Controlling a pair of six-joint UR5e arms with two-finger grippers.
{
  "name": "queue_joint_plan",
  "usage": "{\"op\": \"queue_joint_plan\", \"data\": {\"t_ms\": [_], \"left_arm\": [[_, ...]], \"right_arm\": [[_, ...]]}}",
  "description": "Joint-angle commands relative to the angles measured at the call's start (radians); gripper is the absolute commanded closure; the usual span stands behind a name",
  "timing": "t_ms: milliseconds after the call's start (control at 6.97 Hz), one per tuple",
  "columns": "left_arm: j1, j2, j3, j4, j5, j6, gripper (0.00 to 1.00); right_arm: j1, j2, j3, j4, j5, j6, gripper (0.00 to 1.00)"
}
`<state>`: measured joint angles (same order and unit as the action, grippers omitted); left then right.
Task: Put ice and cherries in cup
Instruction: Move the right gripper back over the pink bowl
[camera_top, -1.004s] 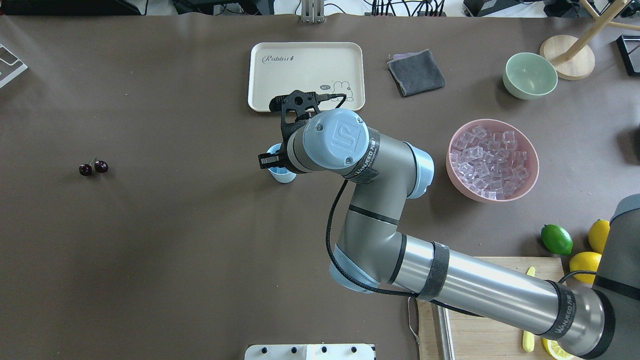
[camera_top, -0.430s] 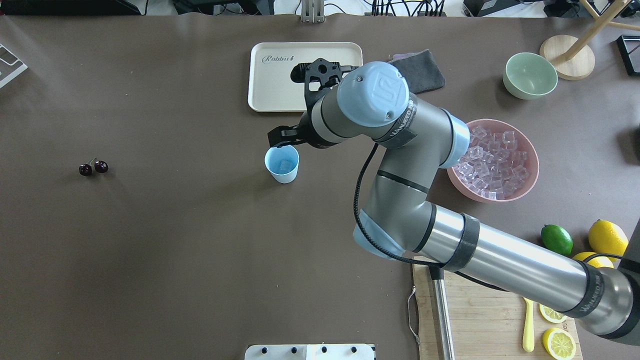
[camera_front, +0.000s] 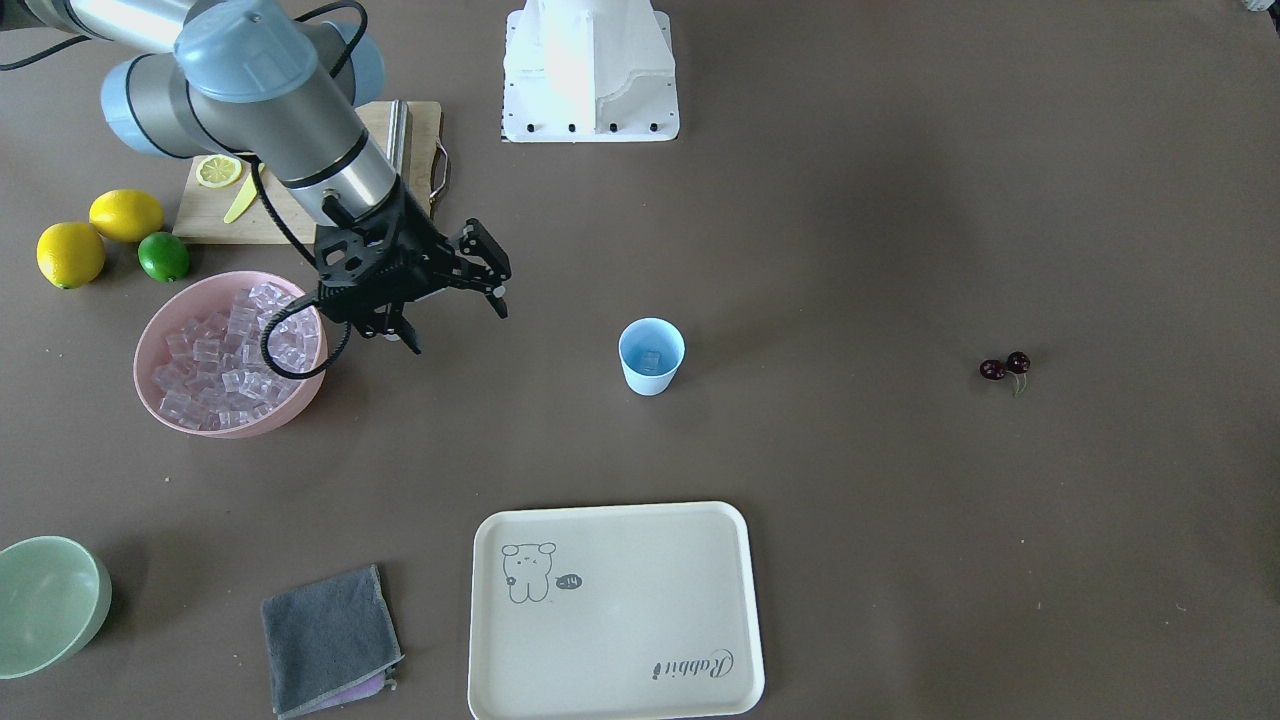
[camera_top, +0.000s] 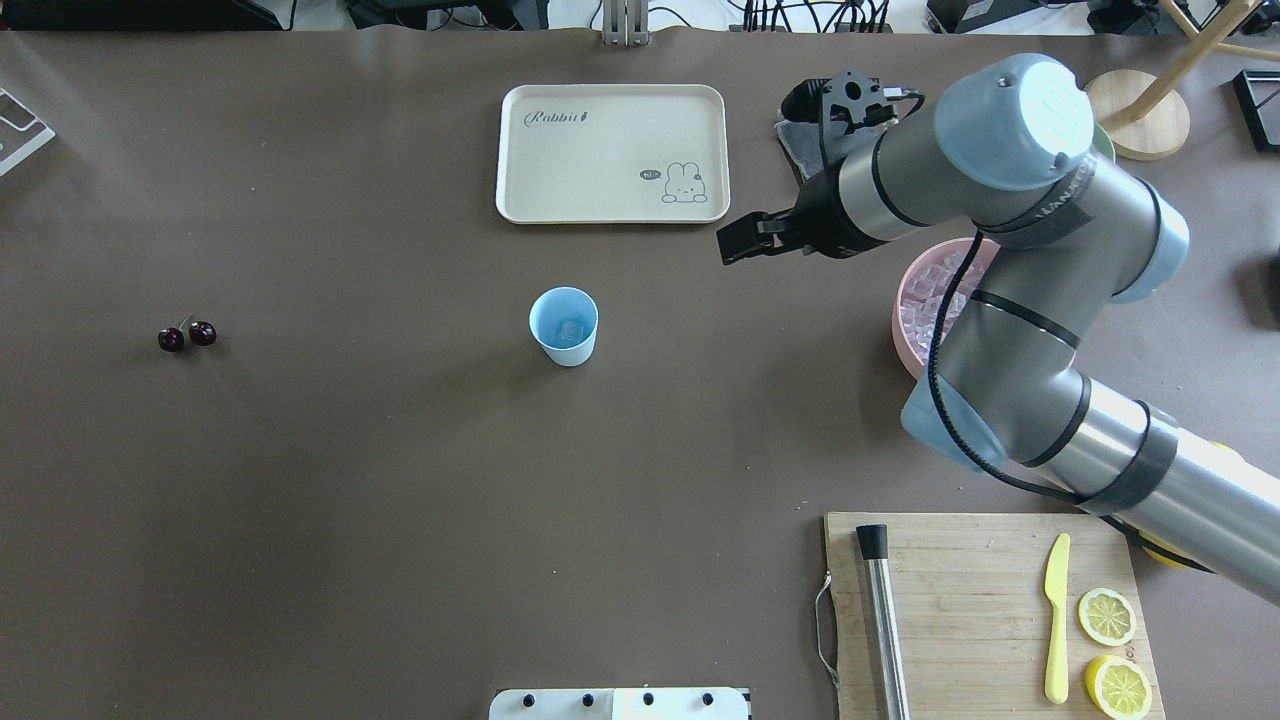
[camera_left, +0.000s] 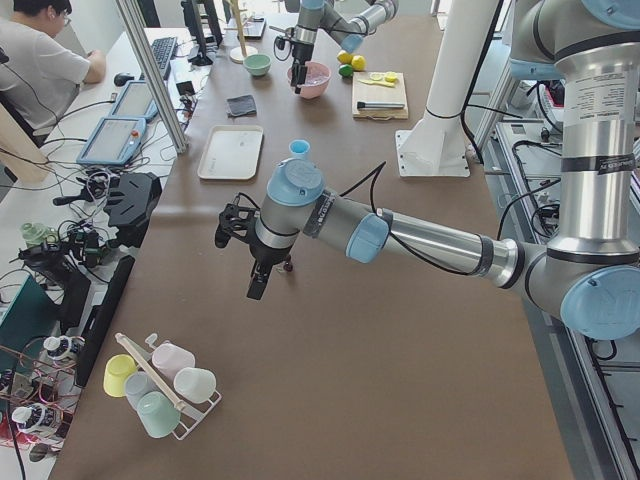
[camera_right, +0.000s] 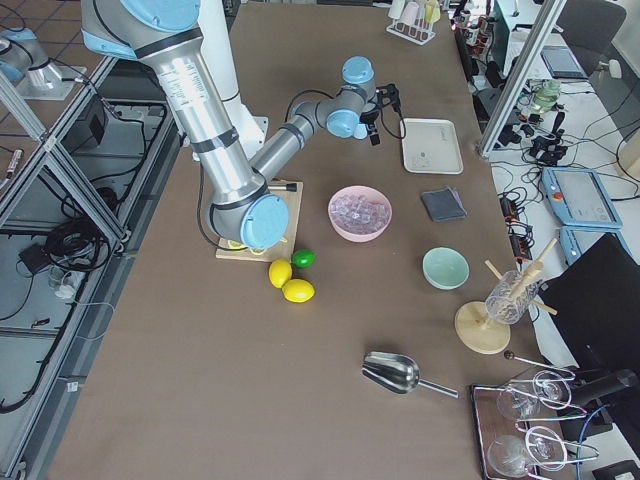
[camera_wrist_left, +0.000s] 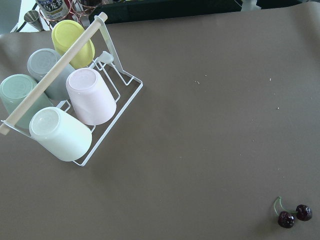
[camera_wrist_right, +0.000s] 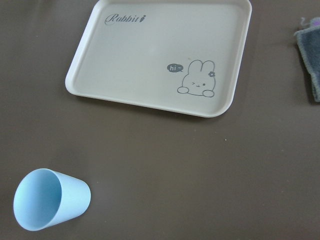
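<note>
The light-blue cup (camera_top: 564, 325) (camera_front: 651, 356) (camera_wrist_right: 47, 205) stands upright mid-table with one clear ice cube (camera_top: 571, 329) in its bottom. More ice (camera_front: 230, 350) fills the pink bowl (camera_top: 908, 340). My right gripper (camera_top: 724, 245) (camera_front: 455, 318) hangs open and empty between the cup and the pink bowl, close to the bowl's rim. The cherries (camera_top: 186, 336) (camera_front: 1005, 367) (camera_wrist_left: 295, 216) lie far out on my left. My left gripper (camera_left: 256, 285) shows only in the exterior left view, hovering near the cherries; I cannot tell whether it is open or shut.
A cream tray (camera_top: 612, 152) lies beyond the cup, with a grey cloth (camera_front: 330, 638) and a pale green bowl (camera_front: 45, 600) further right. A cutting board (camera_top: 985, 610), lemons (camera_front: 70, 252) and a lime (camera_front: 164, 256) sit near my right base. A rack of cups (camera_wrist_left: 65, 100) stands at the far left.
My right arm has swung away from above the cup, rightward toward the pink bowl. The cup, earlier covered by the gripper, now shows an ice cube inside.
</note>
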<state>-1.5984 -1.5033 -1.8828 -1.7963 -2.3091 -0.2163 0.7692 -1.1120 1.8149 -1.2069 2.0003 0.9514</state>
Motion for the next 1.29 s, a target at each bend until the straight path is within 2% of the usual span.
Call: {"op": "queue_joint_plan", "data": {"t_ms": [0,143,287,574,860,1147], "left_arm": [[0.0,0.0,0.001,0.0,0.0,0.0,0.02],[0.0,0.0,0.001,0.0,0.0,0.0,0.02],[-0.002,0.0,0.001,0.0,0.0,0.0,0.02],[0.0,0.0,-0.001,0.0,0.0,0.0,0.02],[0.0,0.0,0.002,0.0,0.0,0.0,0.02],[0.0,-0.003,0.002,0.0,0.004,0.0,0.02]], "right_arm": [[0.057,-0.174,0.105,-0.016,0.0,-0.023,0.01],[0.074,-0.246,0.131,-0.014,-0.017,-0.025,0.01],[0.073,-0.308,0.139,-0.013,-0.075,-0.025,0.01],[0.07,-0.377,0.13,-0.013,-0.151,-0.023,0.01],[0.042,-0.378,0.091,-0.014,-0.195,-0.022,0.02],[0.006,-0.358,0.055,-0.016,-0.201,-0.01,0.04]]}}
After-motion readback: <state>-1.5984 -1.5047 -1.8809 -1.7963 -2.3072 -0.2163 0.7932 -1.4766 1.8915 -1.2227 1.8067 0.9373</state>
